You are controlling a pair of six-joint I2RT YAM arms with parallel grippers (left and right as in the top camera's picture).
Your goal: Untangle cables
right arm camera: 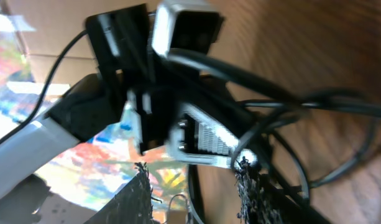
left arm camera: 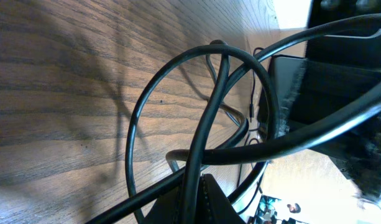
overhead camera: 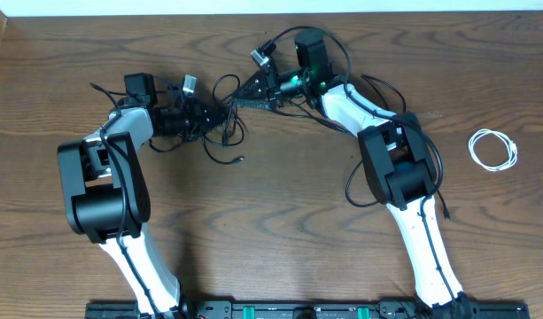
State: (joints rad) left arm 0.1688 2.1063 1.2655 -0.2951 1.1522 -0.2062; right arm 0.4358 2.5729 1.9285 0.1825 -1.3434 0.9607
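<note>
Dark wood grain runs across the table, with a pale strip of wall along its far edge. Both arms reach in from the near side and meet around the far middle, where the black cables lie in a loose knot of loops between them. The left gripper is buried in the left side of that knot with its jaws closed. From its own wrist camera, thick-looking black strands arc and cross right in front of the lens and run down past its dark finger, though I can't tell whether a strand is actually pinched. The right gripper points leftward into the other side of the tangle. In its wrist view the two rough-edged fingers stand partly apart with bright background showing between them, and loops of cable hang just to their right. One black strand trails out toward the near side and ends on bare wood. The white cable sits coiled in a neat ring far off to the right, well apart from everything else.
</note>
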